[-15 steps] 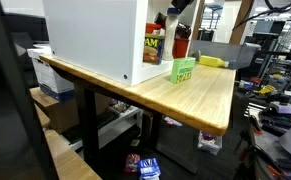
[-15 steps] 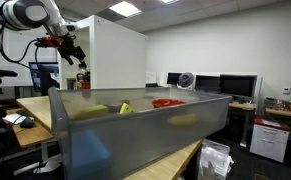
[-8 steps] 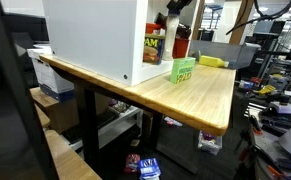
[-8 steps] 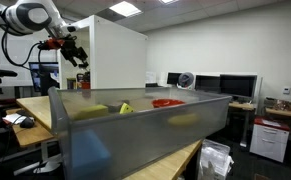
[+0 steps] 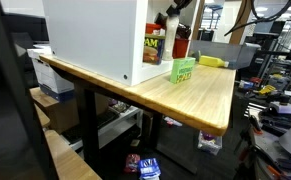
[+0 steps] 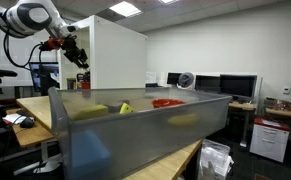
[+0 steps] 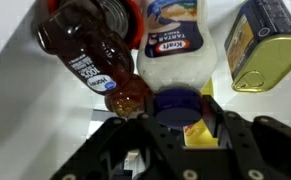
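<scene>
**Item:** white plastic tartar-sauce squeeze bottle. Its label faces your wrist camera and its dark blue cap is at the six o'clock end.

**Location:** it stands upright on the white cabinet's shelf in the middle of the wrist view, straight ahead of your gripper.

**Claw:** the two black fingers stand at the cap's nine and three o'clock, very close to it. The wrist view does not show whether they press the cap or stop just short, so you cannot tell a clamp from a narrow gap.

**Neighbours:**
- An amber plastic bottle with a dark label sits tilted at ten o'clock of the cap. Its lower end is just beside the cap and the nine o'clock finger; contact cannot be told.
- A dark blue and gold rectangular tin sits at two o'clock, apart from the squeeze bottle.

**Change:** against the exterior pictures of a second ago, your gripper sits a shade nearer the white cabinet. Nothing on the light wooden table has shifted, including the green carton. This suggests the reach is over and the grip on the cap end is the work in hand. The squeeze bottle is not lifted.

**Arm:** in an exterior view your arm comes in from ten o'clock. The elbow is high and the wrist is bent down toward the cabinet's side.
</scene>
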Motion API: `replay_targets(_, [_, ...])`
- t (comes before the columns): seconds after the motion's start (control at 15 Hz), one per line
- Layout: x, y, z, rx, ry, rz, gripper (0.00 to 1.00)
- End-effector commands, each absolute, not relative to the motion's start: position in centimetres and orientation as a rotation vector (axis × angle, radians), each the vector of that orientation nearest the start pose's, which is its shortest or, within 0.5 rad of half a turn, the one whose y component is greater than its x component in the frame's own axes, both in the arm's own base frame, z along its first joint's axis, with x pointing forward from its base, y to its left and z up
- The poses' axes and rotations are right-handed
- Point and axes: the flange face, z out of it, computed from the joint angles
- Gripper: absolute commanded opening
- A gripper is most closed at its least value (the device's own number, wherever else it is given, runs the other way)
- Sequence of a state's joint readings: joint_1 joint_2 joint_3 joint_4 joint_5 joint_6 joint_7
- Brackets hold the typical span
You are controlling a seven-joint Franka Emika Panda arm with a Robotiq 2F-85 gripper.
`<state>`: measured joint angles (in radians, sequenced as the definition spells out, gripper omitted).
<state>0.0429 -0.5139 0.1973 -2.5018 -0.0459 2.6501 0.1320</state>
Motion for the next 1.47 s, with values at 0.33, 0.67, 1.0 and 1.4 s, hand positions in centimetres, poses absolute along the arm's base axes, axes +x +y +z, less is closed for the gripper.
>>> replay_targets(0.33, [42.6, 11.5, 53.7, -2.985, -0.06, -1.041, 0.2])
replay_targets(0.67, [42.7, 11.8, 54.0, -2.962, 0.106, -1.023, 0.2])
replay_targets(1.0, [42.3, 13.1, 54.2, -2.935, 0.157, -1.033, 0.2])
replay_targets(1.4, [42.3, 14.7, 54.1, -2.943, 0.155, -1.103, 0.2])
